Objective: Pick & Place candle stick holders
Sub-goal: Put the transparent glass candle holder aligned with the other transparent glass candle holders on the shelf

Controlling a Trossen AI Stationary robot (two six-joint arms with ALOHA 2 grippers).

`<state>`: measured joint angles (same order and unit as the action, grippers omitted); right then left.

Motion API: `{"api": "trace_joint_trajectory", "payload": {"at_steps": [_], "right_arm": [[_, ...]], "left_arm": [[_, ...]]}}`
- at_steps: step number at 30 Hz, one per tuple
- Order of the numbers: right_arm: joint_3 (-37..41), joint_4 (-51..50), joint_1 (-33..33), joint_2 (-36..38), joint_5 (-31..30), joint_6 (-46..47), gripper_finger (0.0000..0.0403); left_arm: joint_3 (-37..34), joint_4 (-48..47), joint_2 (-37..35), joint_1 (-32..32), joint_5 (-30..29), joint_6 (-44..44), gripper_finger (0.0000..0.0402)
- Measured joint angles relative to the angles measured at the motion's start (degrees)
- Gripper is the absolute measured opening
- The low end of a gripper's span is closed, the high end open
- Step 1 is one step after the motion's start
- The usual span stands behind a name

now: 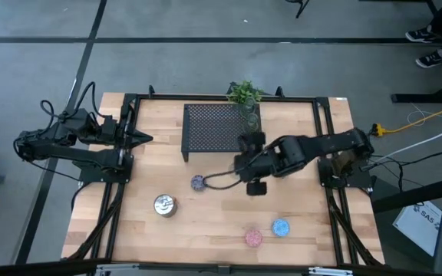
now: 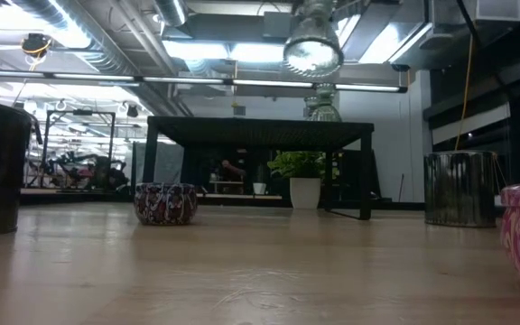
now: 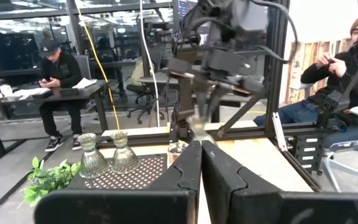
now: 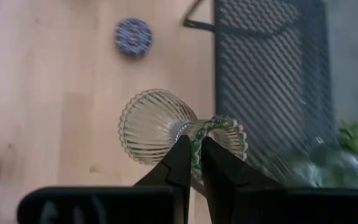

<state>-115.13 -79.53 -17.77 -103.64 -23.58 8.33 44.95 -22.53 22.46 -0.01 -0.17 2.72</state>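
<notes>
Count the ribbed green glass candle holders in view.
3 ribbed green glass candle holders: two stand side by side on the black mesh rack; the third is pinched in the right gripper near the rack. More could be out of sight.

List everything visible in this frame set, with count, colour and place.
Ribbed glass holder: one, greenish clear, in the right gripper, above the table beside the rack.
Glass holders: two, olive-green, on the rack near the plant.
Purple holder: one, table centre.
Silver holders: two, one front left, one right of the rack.
Pink holder: one, front edge.
Blue holder: one, beside the pink.
Mesh rack: one, black, back centre.
Plant: one, green, behind the rack.
People: two, seated beyond the table.
Left gripper: shut, parked left.
Right gripper: shut on the glass holder.
</notes>
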Motion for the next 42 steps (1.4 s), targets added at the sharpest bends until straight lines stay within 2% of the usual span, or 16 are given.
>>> {"api": "trace_joint_trajectory", "payload": {"at_steps": [12, 21, 42], "right_arm": [[0.0, -9.1, 7.5, 3.6, -2.8, 1.4, 0.0033], [0.5, -8.7, 11.8, 3.5, -3.4, 0.1, 0.0033], [13.9, -1.3, 12.9, 3.4, -3.7, 1.9, 0.0033]], "left_arm": [[0.0, 0.0, 0.0, 0.0, 0.0, 0.0, 0.0008], [0.0, 0.0, 0.0, 0.0, 0.0, 0.0, 0.0008], [0.0, 0.0, 0.0, 0.0, 0.0, 0.0, 0.0008]]}}
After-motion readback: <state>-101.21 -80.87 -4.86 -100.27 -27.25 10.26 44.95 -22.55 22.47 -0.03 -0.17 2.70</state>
